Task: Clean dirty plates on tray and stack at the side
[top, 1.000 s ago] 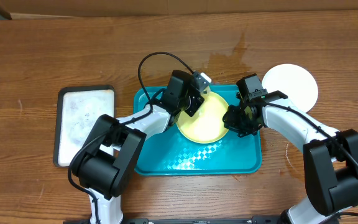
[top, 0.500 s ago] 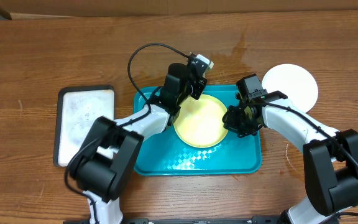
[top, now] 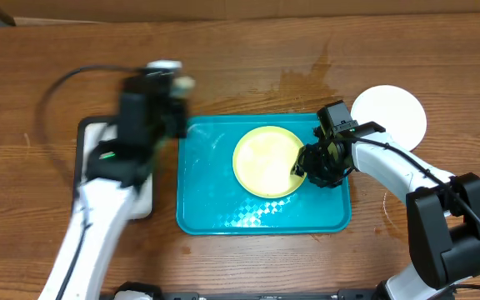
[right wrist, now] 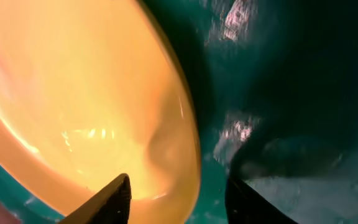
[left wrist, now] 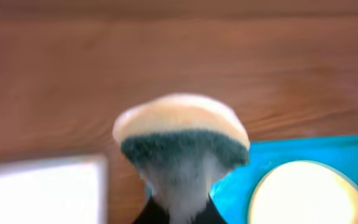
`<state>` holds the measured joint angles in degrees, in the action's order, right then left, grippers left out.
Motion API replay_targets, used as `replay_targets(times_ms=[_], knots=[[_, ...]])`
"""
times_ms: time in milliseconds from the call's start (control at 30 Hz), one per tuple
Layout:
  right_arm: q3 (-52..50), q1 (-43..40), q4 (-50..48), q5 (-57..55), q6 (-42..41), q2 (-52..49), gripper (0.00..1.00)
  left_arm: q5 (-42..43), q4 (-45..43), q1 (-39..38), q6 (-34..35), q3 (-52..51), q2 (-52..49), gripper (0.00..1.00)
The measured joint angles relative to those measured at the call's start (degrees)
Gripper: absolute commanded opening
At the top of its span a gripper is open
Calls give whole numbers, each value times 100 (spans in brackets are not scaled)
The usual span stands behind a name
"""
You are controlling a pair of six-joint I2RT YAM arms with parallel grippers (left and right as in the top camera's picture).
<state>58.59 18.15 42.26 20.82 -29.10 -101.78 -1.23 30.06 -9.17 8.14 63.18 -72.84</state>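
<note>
The pale yellow-green round plate (top: 267,160) lies in the turquoise rectangular plastic tray (top: 215,208). Its right rim sits between the right gripper's (top: 303,170) parted fingers. The left gripper (left wrist: 178,206) pinches a yellow-and-green sponge (left wrist: 179,127).

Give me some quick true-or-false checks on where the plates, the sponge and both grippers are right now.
1. The pale yellow-green round plate lies on the turquoise rectangular plastic tray. True.
2. The left gripper is empty. False: it is shut on a yellow sponge with a green scouring layer.
3. A white round plate sits on the wooden table, outside the tray. True.
4. The right gripper is clamped on the white plate. False: its fingers stand apart on either side of the yellow-green plate's rim.
</note>
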Motion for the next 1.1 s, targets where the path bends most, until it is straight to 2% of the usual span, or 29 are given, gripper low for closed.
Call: replay_targets(times_ms=[33,67,267,367,567,733,967,1100], knots=[[-2,-2,72,72,-24,0,6,76,284,280,81,2,122,4],[-2,0,90,101,0,0,4,214,619,621,157,2,245,4],[7,0,170,160,4,-2,4,1449,1786,2055,358,-2,409,4],[367,0,992,-39,87,-39,4,1991,2004,2463,354,-4,404,4],[2122,22,2555,-896,304,-94,4,2400,2124,2581,280,-4,404,4],[3147,170,3027,-1331,437,-94,4,2485,2188,2581,201,-4,404,4],[3324,695,3023,-1725,525,-94,4,2507,2199,2581,129,-4,404,4],[3324,1093,2743,-2312,538,-94,4,2503,2205,2581,72,-4,404,4]])
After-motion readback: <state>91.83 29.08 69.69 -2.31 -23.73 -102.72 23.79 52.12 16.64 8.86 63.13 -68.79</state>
